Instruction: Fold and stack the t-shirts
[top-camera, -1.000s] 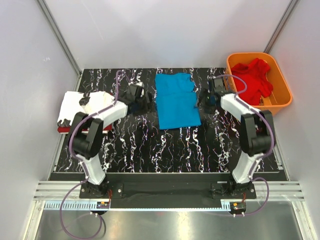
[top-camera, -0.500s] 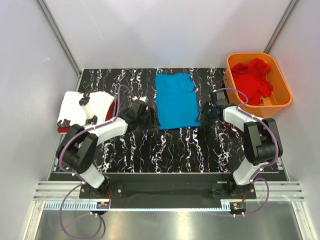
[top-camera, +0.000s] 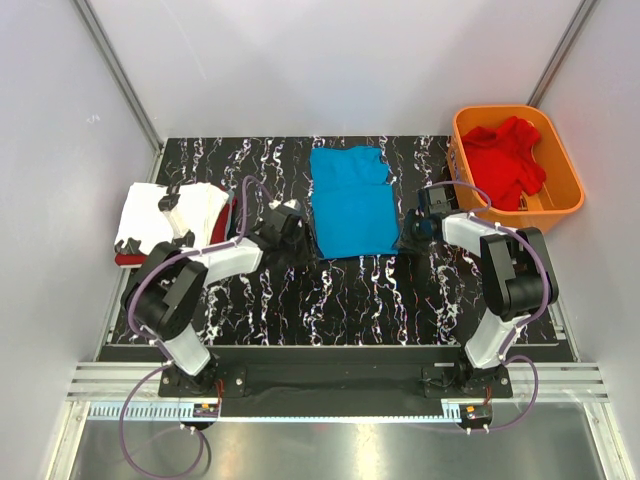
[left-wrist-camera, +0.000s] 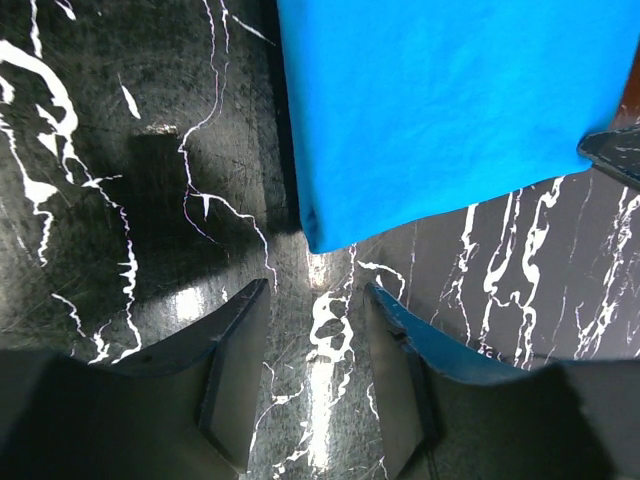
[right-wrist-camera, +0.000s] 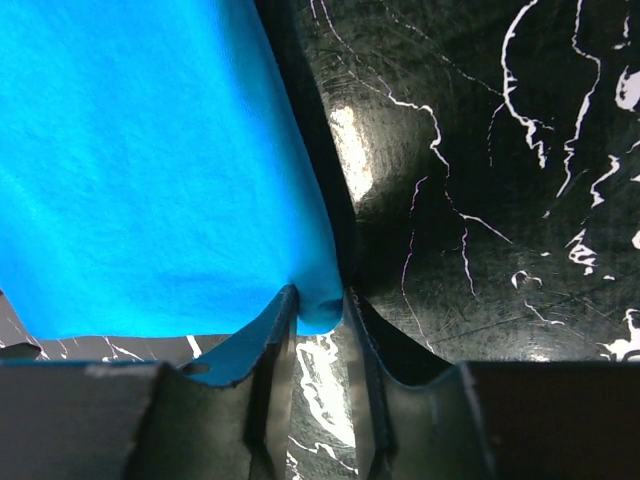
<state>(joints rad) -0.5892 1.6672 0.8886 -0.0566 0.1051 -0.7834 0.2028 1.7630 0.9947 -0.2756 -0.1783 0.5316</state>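
The bright blue t-shirt (top-camera: 352, 200) lies folded to a long rectangle at the table's middle. My left gripper (top-camera: 300, 240) sits at its near-left corner. In the left wrist view the left gripper (left-wrist-camera: 315, 300) is open and empty, with the blue t-shirt's corner (left-wrist-camera: 320, 235) just ahead of the tips. My right gripper (top-camera: 410, 232) is at the near-right corner. In the right wrist view the right gripper (right-wrist-camera: 318, 305) is closed on that corner of the blue t-shirt (right-wrist-camera: 150, 150). The white t-shirt with black marks (top-camera: 165, 212) lies folded on the dark red t-shirt (top-camera: 128, 259) at the left.
An orange plastic basket (top-camera: 568, 175) stands at the back right with the brighter red t-shirt (top-camera: 505, 160) bunched inside. The black marbled table (top-camera: 330, 295) ends at grey walls on both sides and at a metal rail in front.
Both grippers have moved toward the near edge along the blue t-shirt's sides, from about its middle to its two near corners. The shirt itself has not moved.
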